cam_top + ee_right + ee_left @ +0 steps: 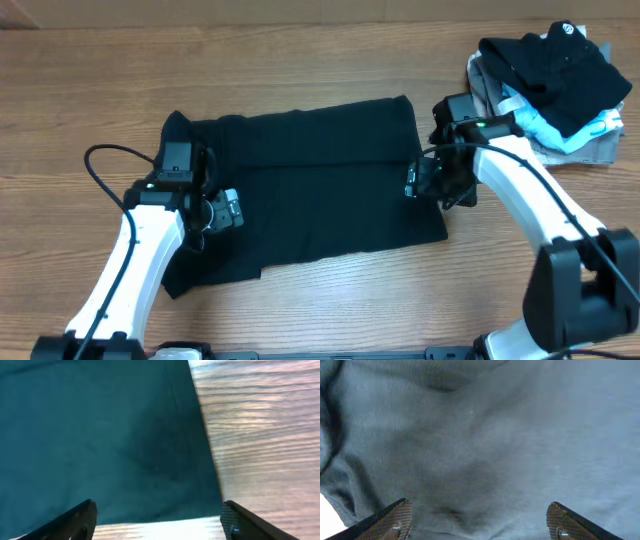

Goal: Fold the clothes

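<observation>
The black T-shirt [310,190] lies spread on the table, its top part folded down over the middle. My left gripper [205,215] is open over the shirt's left side; in the left wrist view the fabric [485,445] fills the frame between the spread fingers [480,520]. My right gripper [432,185] is open over the shirt's right edge; in the right wrist view the shirt's corner [110,440] and bare table lie between the fingers [157,520]. Neither gripper holds anything.
A pile of other clothes [550,85] sits at the back right: a black garment with a round white logo, light-blue and grey pieces. The wooden table [330,305] shows all around the shirt, also in the right wrist view [260,435].
</observation>
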